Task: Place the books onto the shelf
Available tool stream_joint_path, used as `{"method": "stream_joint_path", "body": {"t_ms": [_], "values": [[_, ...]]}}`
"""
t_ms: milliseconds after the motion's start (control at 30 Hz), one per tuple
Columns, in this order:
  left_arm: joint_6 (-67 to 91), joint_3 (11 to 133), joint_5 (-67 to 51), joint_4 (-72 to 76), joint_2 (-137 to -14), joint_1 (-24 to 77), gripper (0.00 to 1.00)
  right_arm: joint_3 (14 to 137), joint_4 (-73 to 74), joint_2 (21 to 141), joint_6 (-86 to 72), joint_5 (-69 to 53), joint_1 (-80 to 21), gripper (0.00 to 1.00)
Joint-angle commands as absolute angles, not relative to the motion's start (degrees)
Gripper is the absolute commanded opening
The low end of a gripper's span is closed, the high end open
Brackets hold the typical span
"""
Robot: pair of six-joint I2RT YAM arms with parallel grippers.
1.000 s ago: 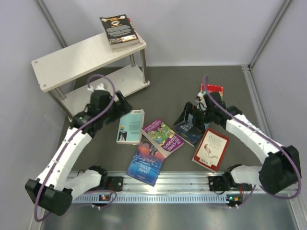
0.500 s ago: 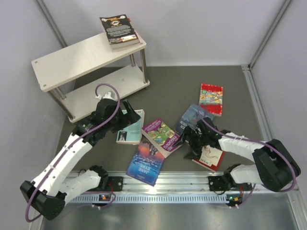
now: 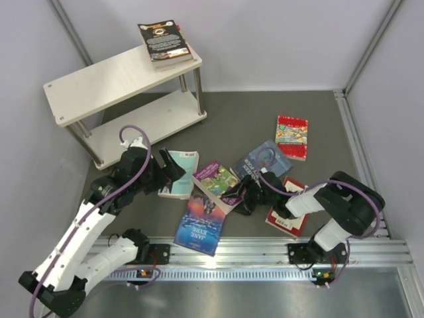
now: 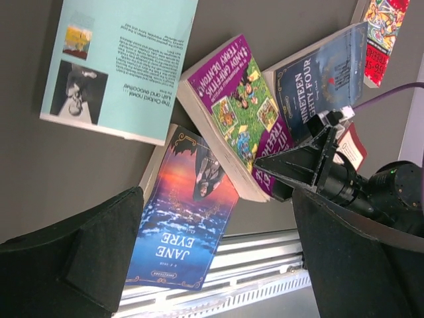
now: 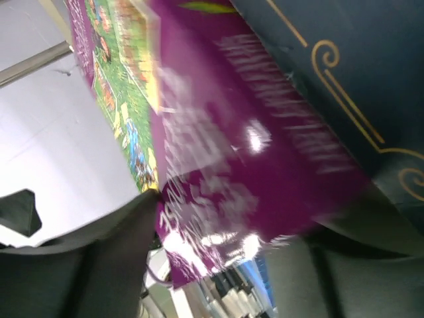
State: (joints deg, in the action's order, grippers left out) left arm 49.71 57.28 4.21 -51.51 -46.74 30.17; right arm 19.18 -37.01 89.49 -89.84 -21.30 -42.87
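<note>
**Progress.** Judged early; most of the work is outstanding.

**Shelf contents.** The small two-tier shelf of pale wooden boards on thin metal posts [image 3: 99, 83] stands beyond the left gripper [image 3: 171, 171]. Its top board carries one short stack of paperbacks, black cover uppermost [image 3: 162, 38], at the far end. The number in the stack cannot be read. No book shows on the visible part of the lower board.

**Not yet shelved.** Six books lie on the grey desk [image 3: 238, 119].
- The left gripper is released, fingers spread wide, grasping nothing. It hovers over the edge of the pale teal paperback [image 3: 187, 164].
- The blue sunset-cover paperback [image 3: 202, 224] lies on the arm-base side of that gripper.
- The right gripper [image 3: 244, 197] is at the edge of the purple-and-green paperback [image 3: 215, 177], whose cover lies between its fingers in the wrist view. Whether it is clenched on the book cannot be told.
- The dark blue paperback [image 3: 268, 159] lies just beyond the right gripper, touching the purple one.
- The red paperback [image 3: 291, 137] lies farther beyond.
- The maroon paperback with a white panel [image 3: 291, 213] lies beside the right gripper, partly under the arm.
</note>
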Motion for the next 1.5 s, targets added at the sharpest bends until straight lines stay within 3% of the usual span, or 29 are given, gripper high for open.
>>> {"method": "stream_joint_path", "body": {"t_ms": [0,133,267,500,667,867,1133,1400,1467], "values": [[50.80,59.15,6.15,-56.07,-43.51,30.41,0.99,16.26,-38.77,92.38,-94.22,-14.33,-44.30,0.58],[51.68,58.89,7.03,-58.88,-40.52,30.32,0.99,16.69,-30.88,85.90,-91.76,-11.96,-44.30,0.29],[52.29,57.75,6.86,-58.63,-39.46,30.41,0.99,21.78,-12.21,79.55,-86.06,-10.11,-43.95,0.00],[53.17,54.41,2.56,-50.13,-41.04,30.41,0.99,41.99,15.52,73.58,-68.05,-8.54,-43.77,0.00],[56.60,51.86,-2.54,-40.53,-44.29,30.41,0.99,55.61,23.27,66.36,-63.82,-5.89,-42.72,0.00],[57.66,56.42,-2.11,-34.46,-48.60,30.24,0.99,79.86,32.77,69.25,-56.70,-5.10,-41.75,0.00],[57.31,62.75,1.67,-35.24,-48.17,30.32,0.99,107.03,23.66,81.54,-55.28,-10.80,-40.43,0.00],[56.87,62.21,4.91,-38.24,-40.87,30.32,0.99,134.52,12.22,102.55,-67.14,-15.30,-39.38,0.00],[55.99,64.24,7.19,-37.79,-41.74,30.32,0.99,135.53,7.49,106.16,-71.25,-12.67,-39.29,0.00]]}}
